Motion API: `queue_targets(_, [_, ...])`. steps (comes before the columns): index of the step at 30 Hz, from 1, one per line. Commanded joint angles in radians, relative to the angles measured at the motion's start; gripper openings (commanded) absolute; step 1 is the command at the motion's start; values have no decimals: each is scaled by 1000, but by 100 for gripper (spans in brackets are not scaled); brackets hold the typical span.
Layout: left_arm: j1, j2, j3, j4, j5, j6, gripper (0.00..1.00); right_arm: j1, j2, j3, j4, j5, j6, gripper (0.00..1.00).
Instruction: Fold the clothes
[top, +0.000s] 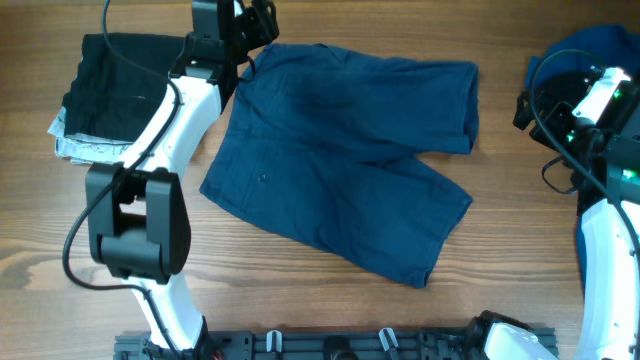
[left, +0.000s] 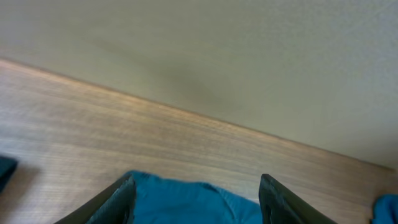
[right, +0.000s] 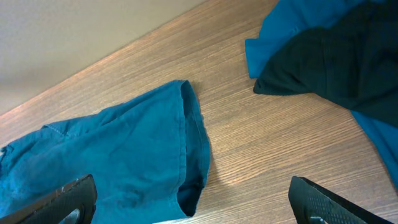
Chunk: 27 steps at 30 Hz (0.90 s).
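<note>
1. Left gripper (left: 198, 208) sits closest to its wrist camera. Its fingers (left: 118, 200) stand well apart and clamp nothing, with a blue cloth edge lying low between them.
2. Seen from overhead, this gripper is at the far-left corner of the shorts (top: 340, 165), by the waistband.
3. Shorts: dark blue, spread flat on the middle of the wooden table (top: 300, 300), with the waistband to the left and both legs pointing right. One small button (top: 263, 178) shows; any marking on it is too small to read.
4. Right gripper (right: 199, 208): jaws wide and empty, above bare table between a leg hem of the shorts and a royal blue garment (right: 280, 25) with black cloth (right: 336, 62) lying on it.
5. Far left: a folded black garment (top: 115, 85) rests on a pale patterned garment (top: 85, 148), just beside the left arm.
</note>
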Motion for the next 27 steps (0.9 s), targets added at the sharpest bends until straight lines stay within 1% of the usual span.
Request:
queue_targets(1, [0, 70, -4, 48, 34, 30, 63, -4, 1, 12, 3, -5, -1, 100])
queue_targets(8, [3, 208, -4, 181, 32, 33, 60, -4, 1, 12, 3, -6, -1, 100])
queue_targets(9, [3, 223, -4, 196, 32, 40, 60, -4, 1, 12, 2, -6, -1, 100])
queue_targets(10, [3, 242, -4, 220, 32, 52, 64, -4, 1, 12, 3, -8, 6, 100])
queue_targets(12, [5, 270, -4, 251, 32, 71, 68, -4, 1, 12, 6, -10, 47, 100])
queue_targets(15, [12, 316, -4, 275, 33, 74, 69, -4, 2, 11, -35, -10, 157, 100])
queue_targets(16, [12, 332, -4, 278, 33, 74, 69, -4, 5, 10, -44, -10, 192, 100])
queue_targets(19, [13, 355, -4, 262, 36, 87, 72, -4, 19, 8, -59, -10, 192, 100])
queue_targets(20, [13, 357, -4, 255, 39, 105, 74, -4, 28, 8, -66, -10, 192, 100])
queue_targets(21, [13, 359, -4, 243, 40, 128, 79, -4, 39, 8, -73, -10, 192, 100])
queue_targets(23, [13, 359, -4, 220, 40, 180, 83, -4, 74, 8, -87, -10, 180, 100])
queue_targets(27, [13, 359, -4, 169, 40, 266, 85, -4, 158, 8, -91, -33, 143, 100])
